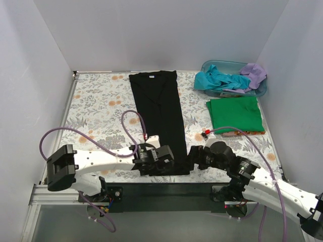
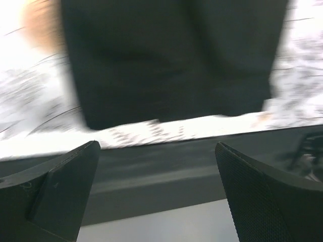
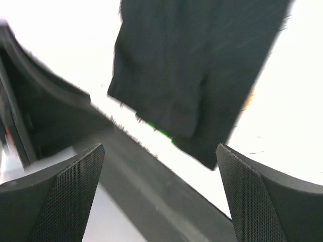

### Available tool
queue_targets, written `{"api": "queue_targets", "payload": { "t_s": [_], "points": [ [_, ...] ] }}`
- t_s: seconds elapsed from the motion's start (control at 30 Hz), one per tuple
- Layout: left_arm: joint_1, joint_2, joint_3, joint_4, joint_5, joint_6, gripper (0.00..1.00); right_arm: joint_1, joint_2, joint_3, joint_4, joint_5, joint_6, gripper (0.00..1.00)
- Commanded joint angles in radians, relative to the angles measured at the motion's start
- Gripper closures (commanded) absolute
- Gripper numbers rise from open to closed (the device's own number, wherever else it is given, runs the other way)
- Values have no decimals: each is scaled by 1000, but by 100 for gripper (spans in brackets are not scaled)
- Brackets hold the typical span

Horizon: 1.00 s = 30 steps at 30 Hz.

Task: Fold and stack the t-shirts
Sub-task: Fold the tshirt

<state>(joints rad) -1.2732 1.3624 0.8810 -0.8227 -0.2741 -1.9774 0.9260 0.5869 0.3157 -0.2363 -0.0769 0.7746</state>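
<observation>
- The black tee (image 1: pixel 157 116) lies flat straight ahead of me, folded lengthwise into a long narrow strip, collar at the far end, hem nearest me.
- The bright green tee (image 1: pixel 236 114) lies to my right, folded into a flat rectangle.
- The teal tee (image 1: pixel 216 80) and the lilac tee (image 1: pixel 254 73) lie crumpled in the blue tub (image 1: pixel 227 62) just beyond it.

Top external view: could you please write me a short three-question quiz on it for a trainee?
1. True or false: the long black cotton t-shirt lies crumpled in the translucent blue tub.
2. Which lies folded flat to the right of the black one? A teal t-shirt; B bright green t-shirt; C lilac t-shirt.
3. Fill in: the left gripper and right gripper are both ____.
Key: 1 false; 2 B; 3 open.
</observation>
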Motion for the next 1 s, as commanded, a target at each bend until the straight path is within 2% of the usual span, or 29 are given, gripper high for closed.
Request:
{"api": "queue_targets", "payload": {
  "t_s": [0.0,0.07,0.2,0.23,0.37,0.43,0.6,0.73,0.83,0.97],
  "points": [
    [-11,116,91,153,-30,92,2,4,-44,97,-312,357,61,2],
    [-11,176,122,219,1,165,2,4,-41,117,-380,492,89,2],
    [-11,319,258,257,-26,222,2,2,-33,128,-428,568,107,2],
    [-11,363,280,261,-27,235,4,-1,-27,126,-429,583,106,2],
    [-11,441,349,264,-48,276,14,-7,-18,122,-446,605,107,2],
    [-11,464,381,234,-68,273,18,-9,-27,112,-449,600,106,2],
    [-11,515,437,99,-122,220,35,-10,-59,82,-449,592,115,2],
    [-14,517,467,40,-168,180,38,-10,-53,62,-448,579,117,2],
    [-14,541,501,14,-175,180,50,-10,-50,56,-448,585,117,2],
    [-14,576,535,2,-168,201,51,-10,-55,56,-448,594,115,2]
  ]
}}
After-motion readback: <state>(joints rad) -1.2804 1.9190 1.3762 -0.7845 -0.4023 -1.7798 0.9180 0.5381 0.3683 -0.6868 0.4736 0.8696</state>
